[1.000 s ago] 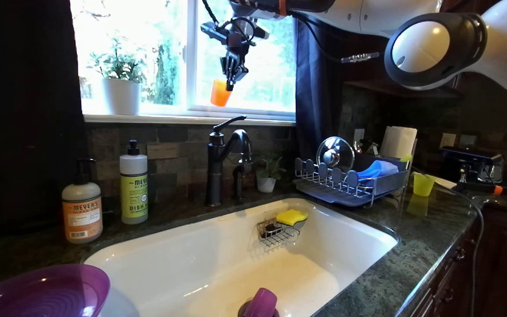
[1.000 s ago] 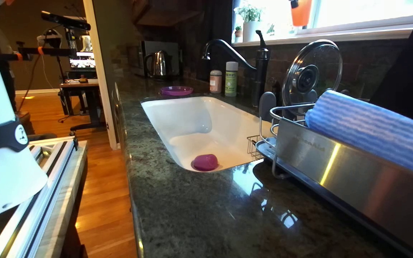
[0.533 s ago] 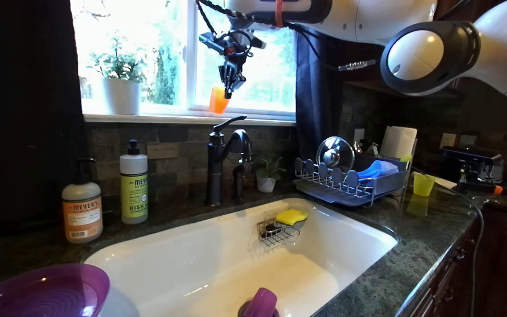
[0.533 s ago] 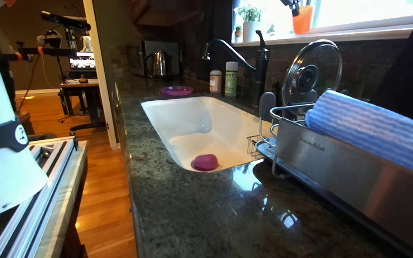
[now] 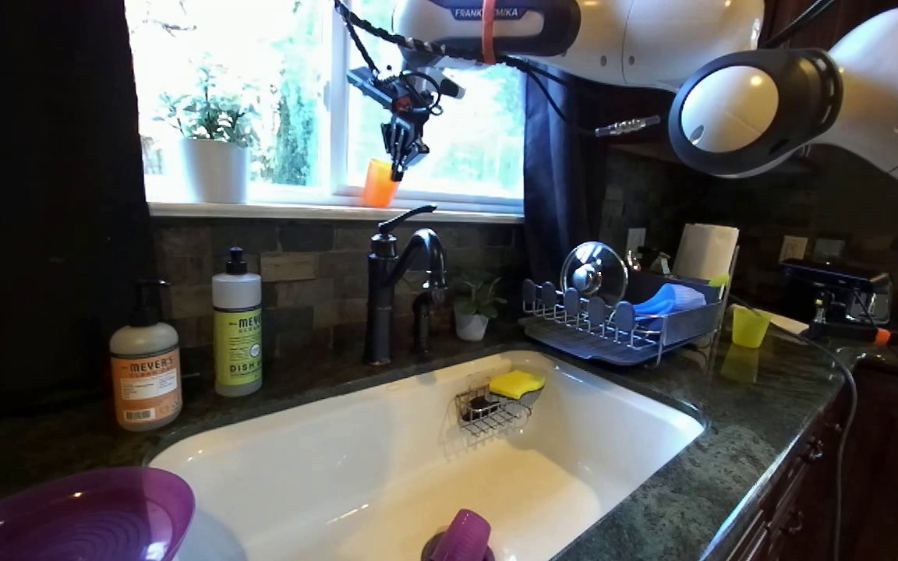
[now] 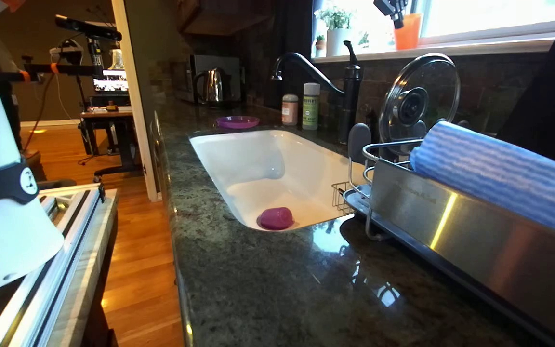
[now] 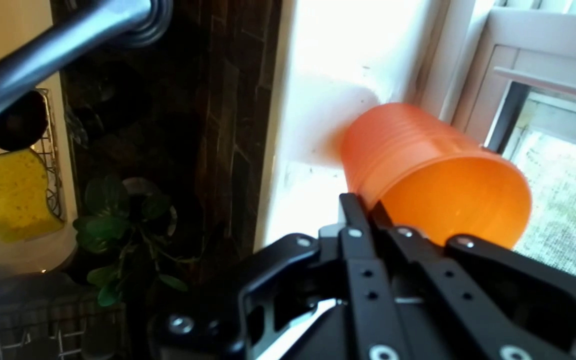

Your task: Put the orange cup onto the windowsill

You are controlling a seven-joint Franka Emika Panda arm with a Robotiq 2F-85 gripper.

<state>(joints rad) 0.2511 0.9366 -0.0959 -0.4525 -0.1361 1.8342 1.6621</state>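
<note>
The orange cup (image 5: 378, 185) is at the windowsill (image 5: 285, 210), mouth up and leaning slightly. It also shows in an exterior view (image 6: 408, 34), its lower end at the sill (image 6: 489, 49). In the wrist view the cup (image 7: 393, 132) stands over the white sill (image 7: 313, 185) near the window frame, with its shadow beside the base. Whether the base rests fully on the sill I cannot tell. My gripper (image 7: 366, 202) is shut on the cup's near wall at the rim, one finger inside and one outside. The gripper (image 5: 397, 171) points down from above.
A white potted plant (image 5: 215, 171) stands on the sill to the left. The black faucet (image 5: 381, 304) rises just below the cup. A small plant (image 5: 471, 323) and a dish rack (image 5: 613, 335) stand right of it. A purple cup (image 5: 464, 536) lies in the sink (image 5: 301, 475).
My gripper has lowered the orange cup from in front of the window down to the sill, shifting slightly left in an exterior view. The cup stays gripped and is closer to upright.
</note>
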